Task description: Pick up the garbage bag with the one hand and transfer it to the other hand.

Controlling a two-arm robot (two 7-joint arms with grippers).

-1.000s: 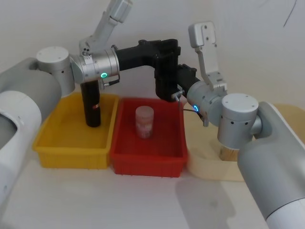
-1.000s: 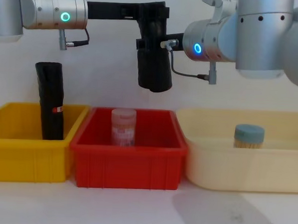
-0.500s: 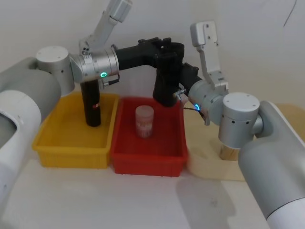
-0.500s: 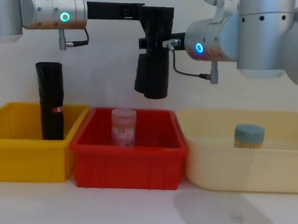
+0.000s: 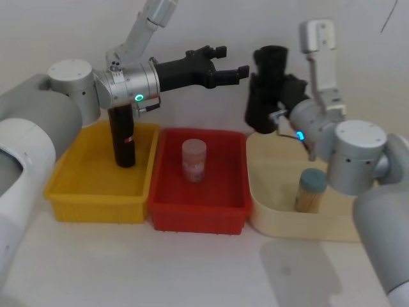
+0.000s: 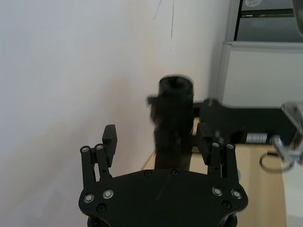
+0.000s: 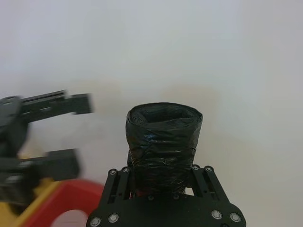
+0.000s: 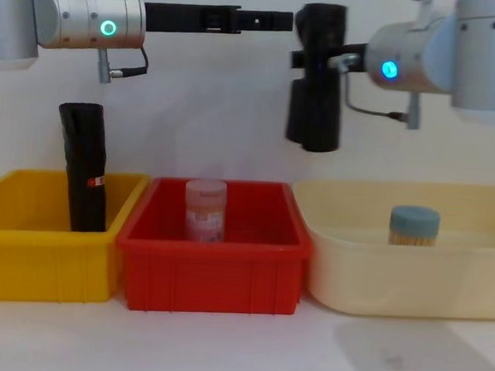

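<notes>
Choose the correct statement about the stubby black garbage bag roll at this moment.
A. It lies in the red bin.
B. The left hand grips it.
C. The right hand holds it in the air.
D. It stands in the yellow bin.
C: the right hand is closed on the garbage bag, holding it in the air, while the left hand is open and apart from it.
</notes>
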